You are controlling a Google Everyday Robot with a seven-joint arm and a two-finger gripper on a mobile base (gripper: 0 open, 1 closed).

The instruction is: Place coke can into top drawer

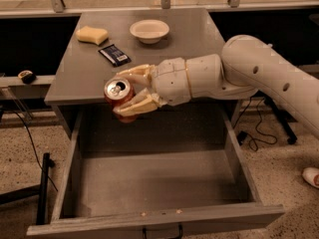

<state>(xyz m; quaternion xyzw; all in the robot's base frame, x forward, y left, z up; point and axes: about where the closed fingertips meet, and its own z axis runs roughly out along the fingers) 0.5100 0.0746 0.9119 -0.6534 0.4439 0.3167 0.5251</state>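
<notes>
At the front edge of the worktop [199, 39], toward its left corner, the gripper [121, 93] holds the coke can [117, 91], its two fingers [137, 106] clamped on the red sides. The can is tilted, its silver top facing the camera. It hangs over the back left of the top drawer [159, 183], which is pulled open with its plain grey floor showing. Near the worktop's far edge sits a white bowl [149, 30].

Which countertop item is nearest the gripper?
The dark snack packet, behind the gripper holding the coke can over the top drawer; sponge and bowl sit farther.
</notes>
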